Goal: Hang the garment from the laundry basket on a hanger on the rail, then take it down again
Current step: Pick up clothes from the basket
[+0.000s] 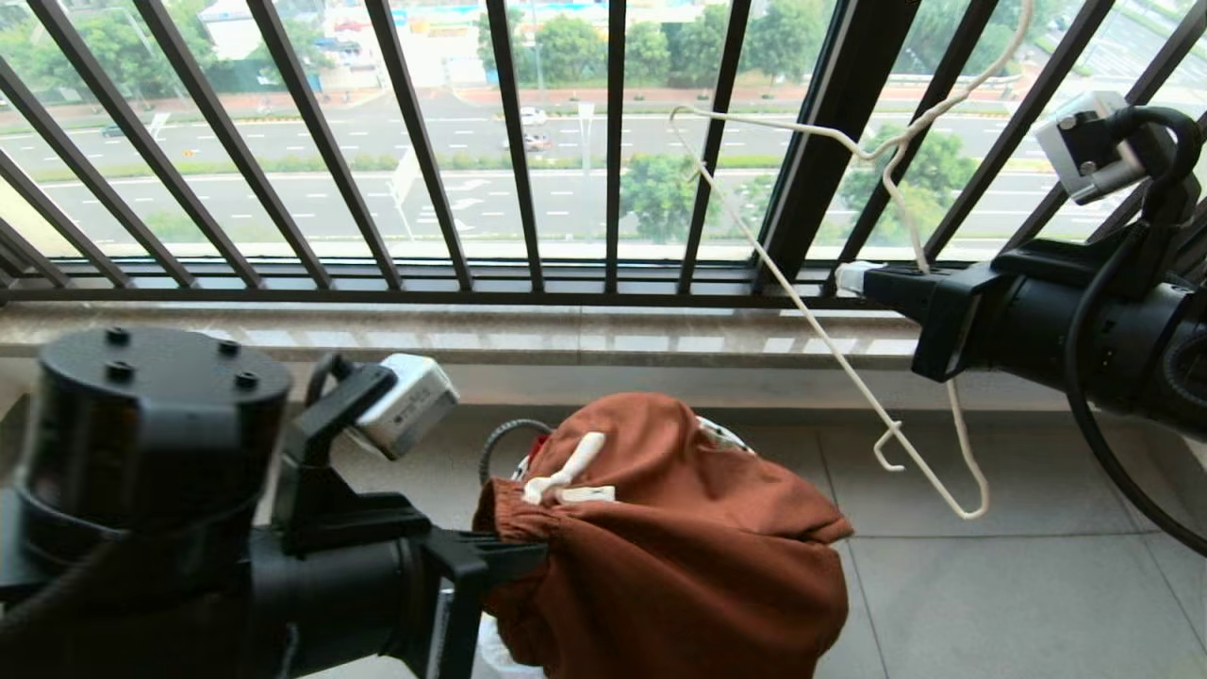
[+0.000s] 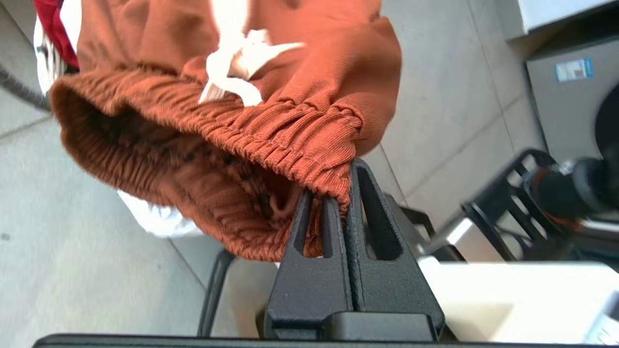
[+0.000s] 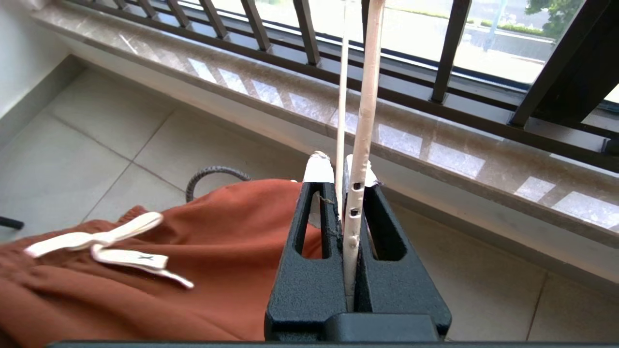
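So, head view: left gripper (image 1: 514, 558) clamped on garment (image 1: 679, 528) waistband, bulk still over laundry basket (image 1: 502, 441), probably. L wrist: jaws pinch the elastic. R wrist: right gripper (image 3: 338, 174) clamped on hanger (image 3: 360, 145). Threading, hanging, taking down all left.

Open floor tile (image 1: 1018, 585) at 4 to 5 o'clock, passable. Centre blocked at 6 o'clock by rust-brown shorts (image 1: 679, 547) heaped over the basket (image 1: 504, 438). Wire hanger (image 1: 830, 349) slanting across 2 to 3 o'clock. Black railing (image 1: 528, 189) and stone sill (image 1: 528, 339) closing off 12 o'clock.
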Robot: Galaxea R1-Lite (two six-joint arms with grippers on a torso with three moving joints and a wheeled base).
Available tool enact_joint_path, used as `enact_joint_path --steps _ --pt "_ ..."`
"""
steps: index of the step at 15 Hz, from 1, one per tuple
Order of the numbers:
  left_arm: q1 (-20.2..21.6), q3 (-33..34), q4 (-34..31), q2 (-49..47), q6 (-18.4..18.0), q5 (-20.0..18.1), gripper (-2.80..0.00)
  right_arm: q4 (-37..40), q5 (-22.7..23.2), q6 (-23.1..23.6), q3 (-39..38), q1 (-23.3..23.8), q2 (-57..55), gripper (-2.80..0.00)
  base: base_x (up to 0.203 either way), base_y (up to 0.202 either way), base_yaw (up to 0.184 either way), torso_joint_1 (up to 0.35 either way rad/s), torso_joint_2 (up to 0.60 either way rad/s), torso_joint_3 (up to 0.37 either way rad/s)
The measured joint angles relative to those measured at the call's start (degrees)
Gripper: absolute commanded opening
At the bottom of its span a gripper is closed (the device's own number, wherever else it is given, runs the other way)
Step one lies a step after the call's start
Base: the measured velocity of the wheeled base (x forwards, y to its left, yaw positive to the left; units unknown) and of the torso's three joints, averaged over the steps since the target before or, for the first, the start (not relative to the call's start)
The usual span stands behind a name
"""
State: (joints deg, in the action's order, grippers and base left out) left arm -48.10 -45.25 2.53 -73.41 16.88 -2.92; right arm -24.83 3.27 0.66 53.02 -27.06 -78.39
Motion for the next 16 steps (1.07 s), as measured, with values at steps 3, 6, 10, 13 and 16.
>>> enact_joint_path --steps 3,6,10,13,16 --pt "-0.9 -6.7 -14.3 5.2 0.8 0.2 -2.80 0.0 -0.1 -0.1 0.4 0.2 0.2 -2.80 0.000 0.000 0.000 0.000 0.00 0.000" --pt "-1.3 -12.8 -19.4 6.9 2.3 0.2 -2.80 0.0 -0.3 -0.1 0.5 0.8 0.2 -2.80 0.000 0.000 0.000 0.000 0.00 0.000" --pt "-1.9 -18.9 -23.4 5.6 6.0 0.2 -2.80 0.0 -0.3 -0.9 0.7 1.2 -0.2 -2.80 0.000 0.000 0.000 0.000 0.00 0.000" --pt "-1.9 -16.6 -20.2 0.9 6.6 0.4 -2.80 0.0 -0.5 -0.9 0.8 1.4 -1.0 -2.80 0.000 0.000 0.000 0.000 0.00 0.000" --pt "-1.6 -13.3 -10.0 -7.4 6.7 0.9 -2.80 0.0 -1.2 -0.9 1.1 2.1 -2.0 -2.80 0.000 0.000 0.000 0.000 0.00 0.000"
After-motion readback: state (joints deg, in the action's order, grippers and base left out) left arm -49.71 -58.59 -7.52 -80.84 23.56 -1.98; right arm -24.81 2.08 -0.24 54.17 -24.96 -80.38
